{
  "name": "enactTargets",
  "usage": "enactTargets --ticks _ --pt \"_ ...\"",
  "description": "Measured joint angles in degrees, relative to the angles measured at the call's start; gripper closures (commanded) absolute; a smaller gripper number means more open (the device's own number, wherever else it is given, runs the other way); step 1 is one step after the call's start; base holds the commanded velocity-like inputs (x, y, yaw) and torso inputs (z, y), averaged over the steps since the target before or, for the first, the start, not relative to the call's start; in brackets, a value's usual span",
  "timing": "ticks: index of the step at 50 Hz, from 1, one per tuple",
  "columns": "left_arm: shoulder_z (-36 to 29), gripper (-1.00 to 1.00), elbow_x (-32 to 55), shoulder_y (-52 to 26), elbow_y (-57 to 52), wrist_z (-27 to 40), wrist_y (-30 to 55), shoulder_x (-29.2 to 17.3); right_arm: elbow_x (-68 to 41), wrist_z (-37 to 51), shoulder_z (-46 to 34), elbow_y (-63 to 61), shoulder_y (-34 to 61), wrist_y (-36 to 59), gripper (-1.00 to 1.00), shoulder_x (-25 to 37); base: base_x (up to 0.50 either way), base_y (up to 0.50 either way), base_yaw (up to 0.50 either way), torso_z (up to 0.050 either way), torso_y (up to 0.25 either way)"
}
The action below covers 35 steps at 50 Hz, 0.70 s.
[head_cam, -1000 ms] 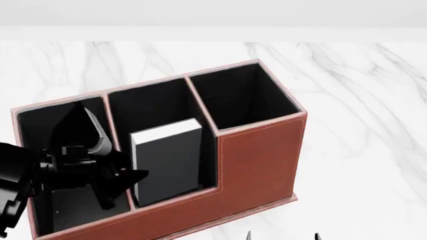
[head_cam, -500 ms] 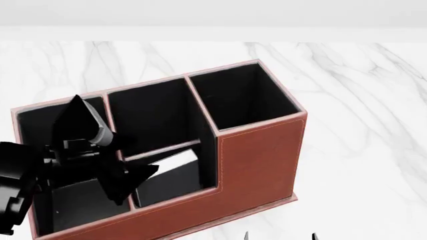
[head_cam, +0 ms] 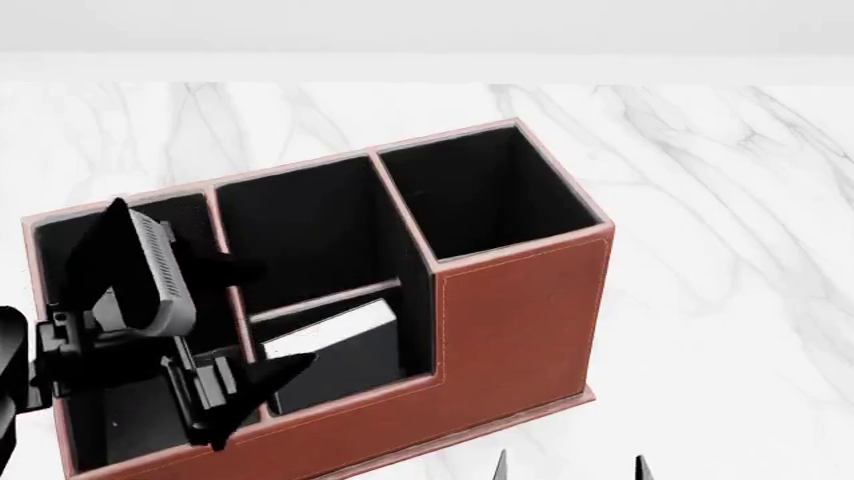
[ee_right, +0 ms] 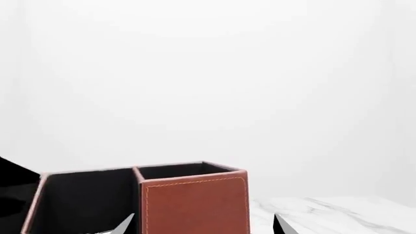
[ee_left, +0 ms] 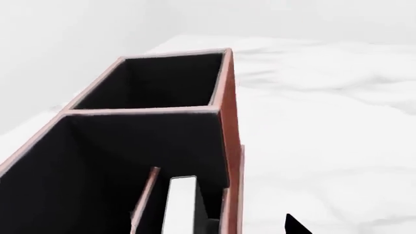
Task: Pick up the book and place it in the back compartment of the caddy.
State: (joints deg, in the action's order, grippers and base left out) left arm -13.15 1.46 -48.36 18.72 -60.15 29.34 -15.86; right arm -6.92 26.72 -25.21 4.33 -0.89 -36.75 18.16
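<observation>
The book (head_cam: 340, 352) lies inside the caddy (head_cam: 514, 320), low in the front-middle compartment (head_cam: 350, 375), just beside the left gripper (head_cam: 247, 400) (fingers spread, holding nothing). No legible writing appears. Right gripper (head_cam: 570, 466): only its tips show, set apart.

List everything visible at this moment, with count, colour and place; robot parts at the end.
caddy: one, reddish-brown with pale stitching and black lining, on the table at the centre of the head view.
book: one, black cover with white page edges, lying low inside the small front-middle cell of the caddy, in front of a thin brown divider.
table: one, white marble with grey veins, under and around the caddy.
wall: plain white, behind the table.
left gripper: one, black with a grey ribbed pad, fingers spread, above the caddy's left cells, holding nothing.
right gripper: one, only two black fingertips showing, apart, at the bottom edge of the head view, clear of the caddy.
</observation>
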Motion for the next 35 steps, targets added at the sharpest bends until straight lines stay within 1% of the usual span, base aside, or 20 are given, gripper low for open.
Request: enactTargets --ticks 7,15,26,35 --pt "1.0 -1.00 1.0 7.6 -18.1 0.0 7.5 -2.4 0.2 1.2 1.2 -4.6 1.8 5.3 -1.00 1.0 0.00 0.00 0.00 0.000 0.000" --pt "2.2 -1.00 1.9 12.5 -33.4 0.3 13.9 -4.2 0.0 2.3 2.7 -11.9 4.6 13.7 -1.00 2.6 0.00 0.00 0.00 0.000 0.000" --pt "3.4 -1.00 2.7 13.8 -46.4 0.9 20.5 -5.4 1.2 4.1 4.4 -25.0 6.9 25.0 -1.00 5.3 0.00 0.00 0.00 0.000 0.000" --pt "6.0 -1.00 3.5 15.0 -55.1 1.6 23.3 -6.1 2.9 5.9 6.2 -36.2 4.2 28.4 -1.00 8.0 0.00 0.00 0.00 0.000 0.000"
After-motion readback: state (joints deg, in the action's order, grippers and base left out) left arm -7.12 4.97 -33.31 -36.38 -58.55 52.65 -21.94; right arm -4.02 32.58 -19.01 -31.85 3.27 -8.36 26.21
